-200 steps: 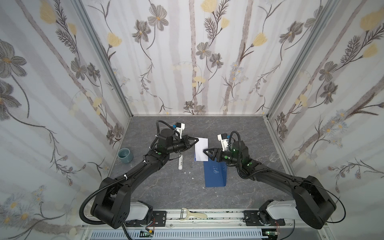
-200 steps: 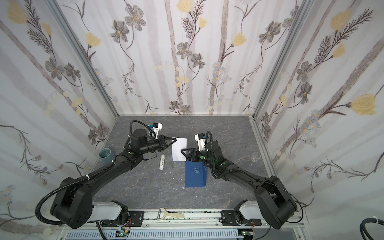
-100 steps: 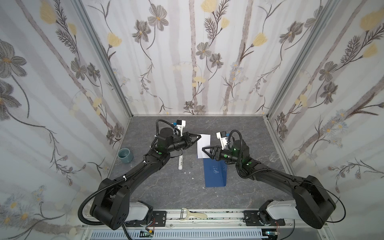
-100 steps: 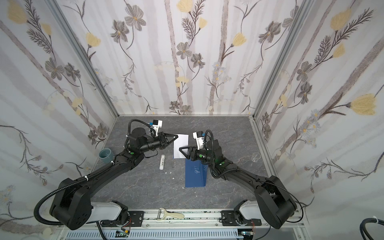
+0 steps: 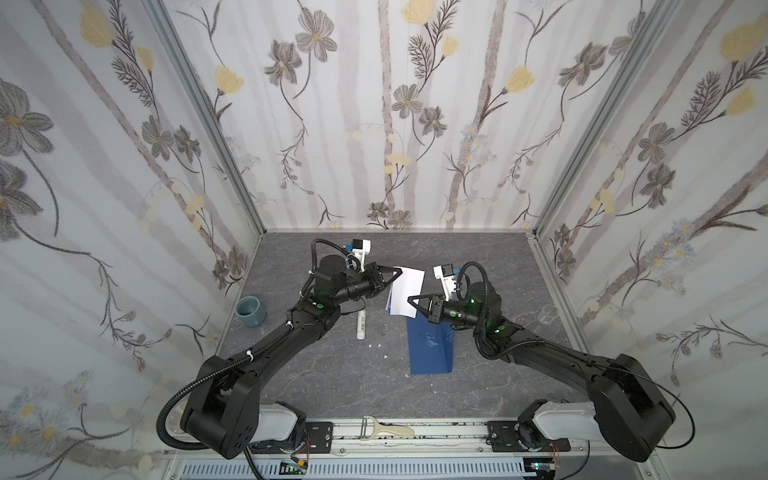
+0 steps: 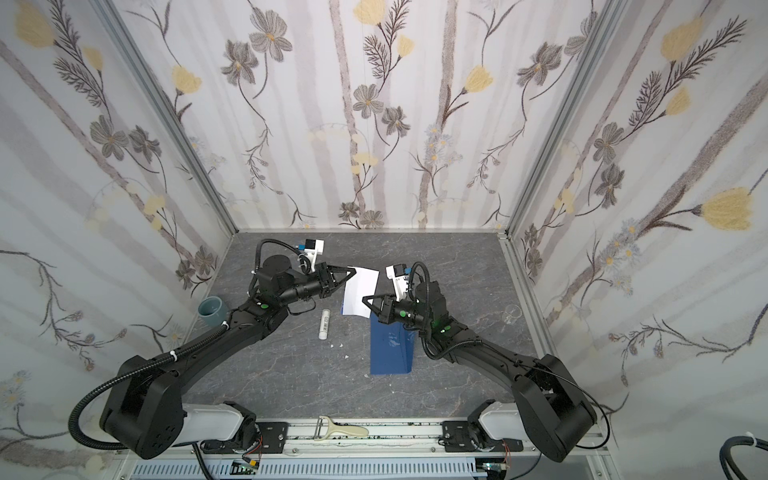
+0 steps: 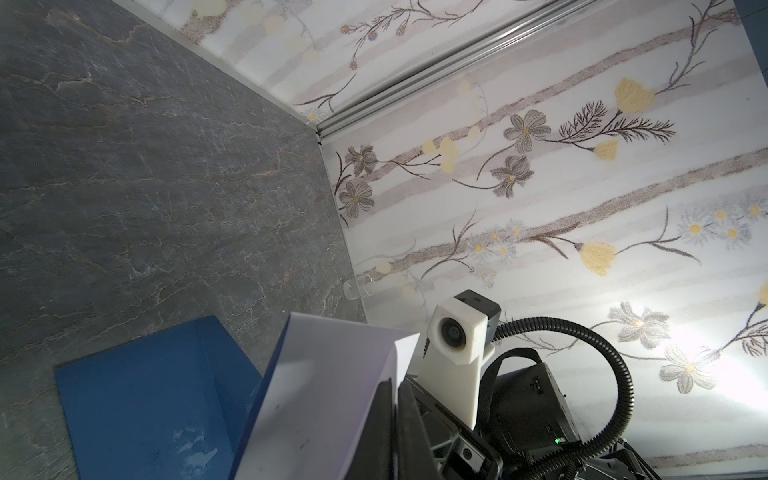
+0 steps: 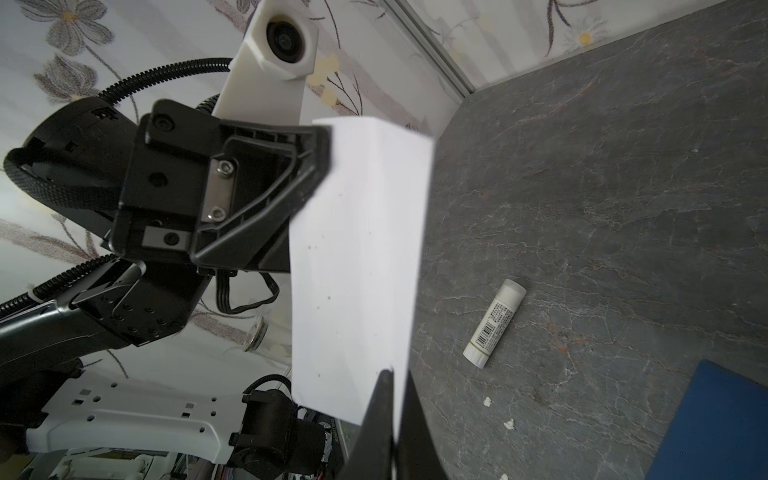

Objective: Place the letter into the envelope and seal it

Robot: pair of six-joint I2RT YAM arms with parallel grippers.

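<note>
**A:** Where do we have the letter (image 5: 405,291) right now?

**B:** Off the worktop (image 5: 332,374), folded with its plain white back outward. It hangs between our two arms in both top views, at about 12 o'clock from the envelope (image 5: 430,353), which lies flat on the worktop

**A:** And our hold on it?

**B:** The left gripper (image 5: 397,272) is pinched together on the sheet's 10 o'clock edge. The right gripper (image 5: 411,300) is pinched together on its 5 o'clock corner. The right wrist view shows those jaws closed with the paper between them

**A:** How do we expect it to handle?

**B:** We judge it almost weightless, thin and limp. It should be stiff only along the fold, and it would crease or tear if our arms pull apart. Two opposite corners keep it taut enough to steer

**A:** Where should we hold it for the insertion?

**B:** Near the trailing edge, we think, so the leading edge is free to enter. We cannot tell whether the envelope's mouth stands open. The glue stick (image 5: 361,326) lies at 9 o'clock from the envelope, well clear of our path
</note>
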